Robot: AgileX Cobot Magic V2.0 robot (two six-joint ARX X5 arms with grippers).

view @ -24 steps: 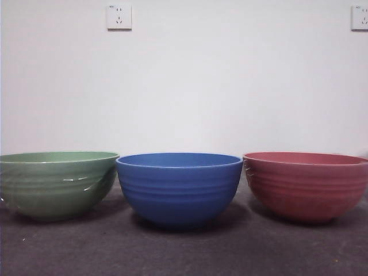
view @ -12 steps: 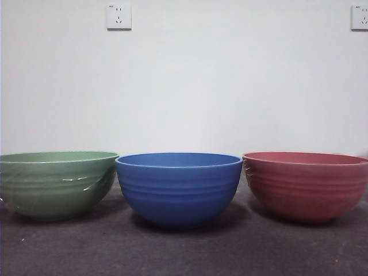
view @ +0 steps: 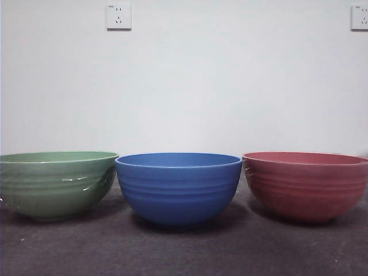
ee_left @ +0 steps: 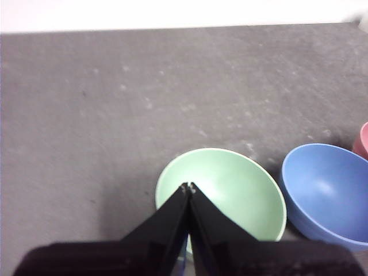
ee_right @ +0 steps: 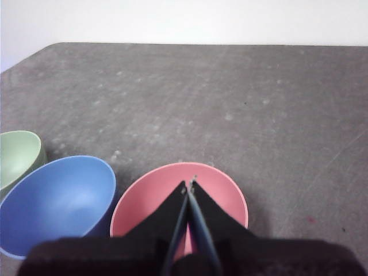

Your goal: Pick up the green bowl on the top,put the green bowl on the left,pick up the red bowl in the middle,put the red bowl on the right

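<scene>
Nothing moved: green bowl (view: 56, 184), red bowl (view: 306, 185) apart; left gripper (ee_left: 188, 188), right gripper (ee_right: 190, 185) clenched, empty.

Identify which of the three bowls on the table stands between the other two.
The blue bowl stands in the middle. The green bowl is at one end of the row and the red bowl at the other.

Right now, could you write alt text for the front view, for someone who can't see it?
Three empty-looking ribbed bowls stand in a row on a dark grey table: green bowl left, blue bowl middle, red bowl right. Behind them is a white wall with two sockets; no robot arm shows.
</scene>
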